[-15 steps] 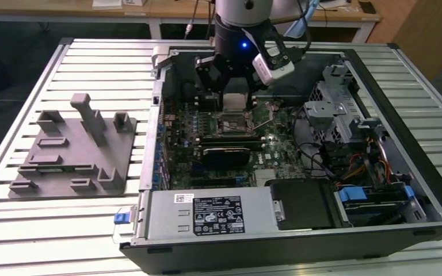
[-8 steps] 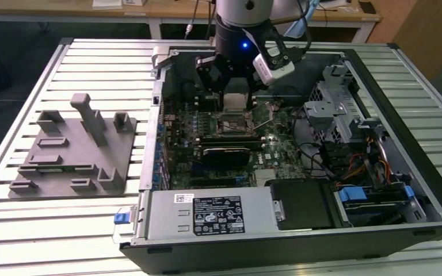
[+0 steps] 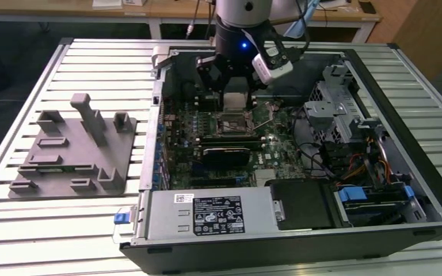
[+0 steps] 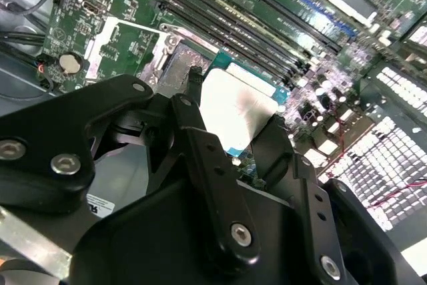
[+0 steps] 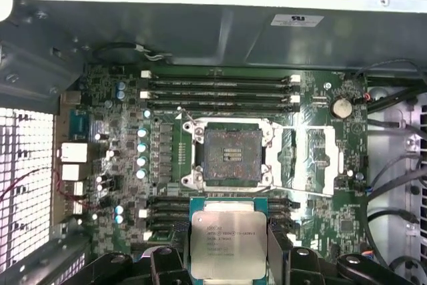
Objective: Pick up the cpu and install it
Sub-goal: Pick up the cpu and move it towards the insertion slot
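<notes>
One hand (image 5: 228, 253) pinches the cpu (image 5: 227, 239) by two opposite edges, held clear over the motherboard (image 5: 313, 118) inside the computer case (image 3: 282, 256), near the open socket (image 5: 231, 155).

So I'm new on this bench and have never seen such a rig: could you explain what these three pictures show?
The machine is a single robot arm ending in a two-fingered pincer. The exterior view comes from a camera off the arm, looking down on a slatted table. On the table lie an opened computer case and, toward the exterior view's left, a grey fixture. Both wrist views come from cameras riding on the arm, so they look past the pincer at the motherboard inside the case. The pincer is shut on the cpu, a small silvery square chip, and holds it over the board. The socket is open and empty, so the chip is not yet installed.
</notes>
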`<state>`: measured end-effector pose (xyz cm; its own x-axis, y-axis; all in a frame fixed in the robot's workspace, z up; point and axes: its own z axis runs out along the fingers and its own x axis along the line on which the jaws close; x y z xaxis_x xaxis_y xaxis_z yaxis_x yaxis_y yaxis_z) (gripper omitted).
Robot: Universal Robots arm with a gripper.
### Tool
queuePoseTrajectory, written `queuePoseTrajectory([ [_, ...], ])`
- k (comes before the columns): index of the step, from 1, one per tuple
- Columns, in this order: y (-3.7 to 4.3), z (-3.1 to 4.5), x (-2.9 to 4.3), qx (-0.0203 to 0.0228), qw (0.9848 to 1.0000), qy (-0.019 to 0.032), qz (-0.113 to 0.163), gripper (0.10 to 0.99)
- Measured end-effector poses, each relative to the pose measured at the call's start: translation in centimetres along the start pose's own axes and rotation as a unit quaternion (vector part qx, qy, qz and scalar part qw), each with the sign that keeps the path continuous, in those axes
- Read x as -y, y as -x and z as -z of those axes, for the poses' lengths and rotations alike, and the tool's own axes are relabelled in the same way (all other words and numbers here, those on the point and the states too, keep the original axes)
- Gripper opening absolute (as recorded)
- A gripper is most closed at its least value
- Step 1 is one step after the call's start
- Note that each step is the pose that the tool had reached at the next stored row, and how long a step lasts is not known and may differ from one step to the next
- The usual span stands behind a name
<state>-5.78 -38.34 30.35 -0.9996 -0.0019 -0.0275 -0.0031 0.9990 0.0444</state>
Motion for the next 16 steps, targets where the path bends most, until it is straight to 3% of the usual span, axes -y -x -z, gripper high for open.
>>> queuePoseTrajectory([
  [5,0.48,-0.65,-0.53,0.0000,1.0000,-0.0005,0.000,0.545],
  [16,0.66,-2.40,-1.35,0.0000,1.0000,-0.0007,0.000,0.545],
])
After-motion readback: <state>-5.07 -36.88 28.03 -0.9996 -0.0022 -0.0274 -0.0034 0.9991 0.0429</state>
